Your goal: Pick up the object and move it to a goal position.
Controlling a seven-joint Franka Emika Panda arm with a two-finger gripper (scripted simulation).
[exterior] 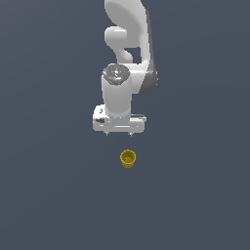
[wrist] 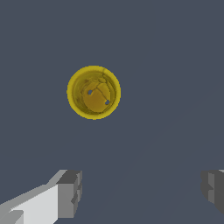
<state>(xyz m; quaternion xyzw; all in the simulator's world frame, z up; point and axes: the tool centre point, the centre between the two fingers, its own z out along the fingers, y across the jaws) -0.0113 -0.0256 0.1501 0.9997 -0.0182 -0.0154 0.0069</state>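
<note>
A small mustard-yellow cup [exterior: 128, 158] stands upright on the dark grey floor, its hollow inside facing up. It also shows in the wrist view [wrist: 93, 92], seen from straight above. My white gripper [exterior: 119, 133] hangs above the floor, a little behind the cup and apart from it. Its fingers [wrist: 70, 193] are spread wide, with nothing between them. The cup lies outside the gap between the fingers and is much narrower than that gap.
The white arm [exterior: 128, 58] rises behind the gripper. The plain dark grey floor [exterior: 195, 195] spreads all around the cup.
</note>
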